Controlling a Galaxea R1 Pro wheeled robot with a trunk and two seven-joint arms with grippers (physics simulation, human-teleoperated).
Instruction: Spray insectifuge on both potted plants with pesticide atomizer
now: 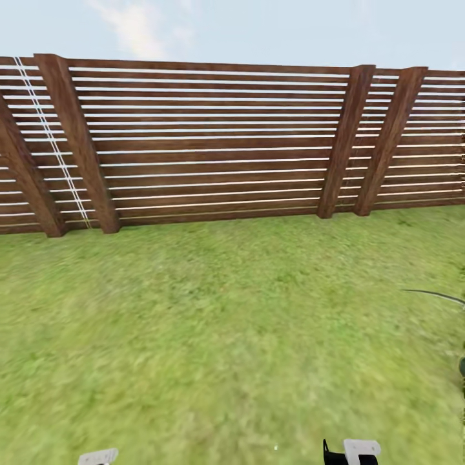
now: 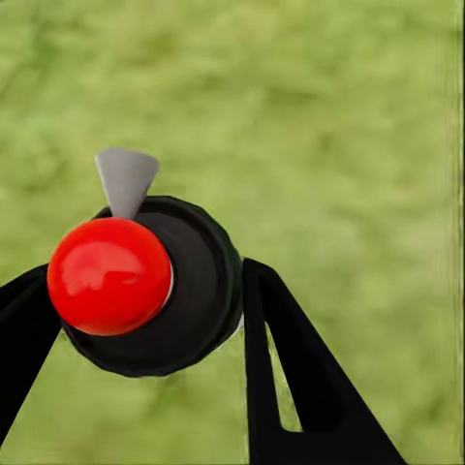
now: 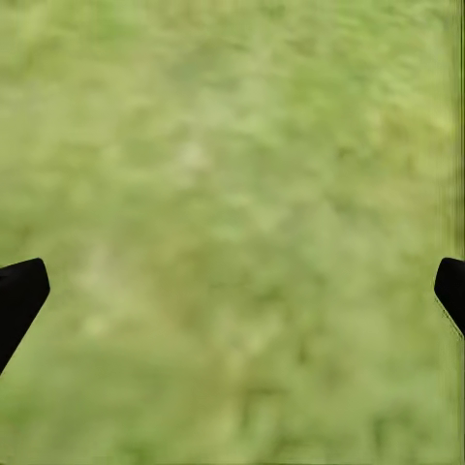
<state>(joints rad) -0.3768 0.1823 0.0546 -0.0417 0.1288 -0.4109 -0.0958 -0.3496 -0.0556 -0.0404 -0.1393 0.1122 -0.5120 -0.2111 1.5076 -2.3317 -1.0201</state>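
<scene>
Nearest the left wrist camera, the left pincer grips the atomizer between its black fingers, red cap facing the camera and grey nozzle jutting sideways, so its long axis runs down toward the lawn, likely carried upright for travel. The right pincer hangs wide and empty over grass. Ahead stands the fence; no potted plants yet.
</scene>
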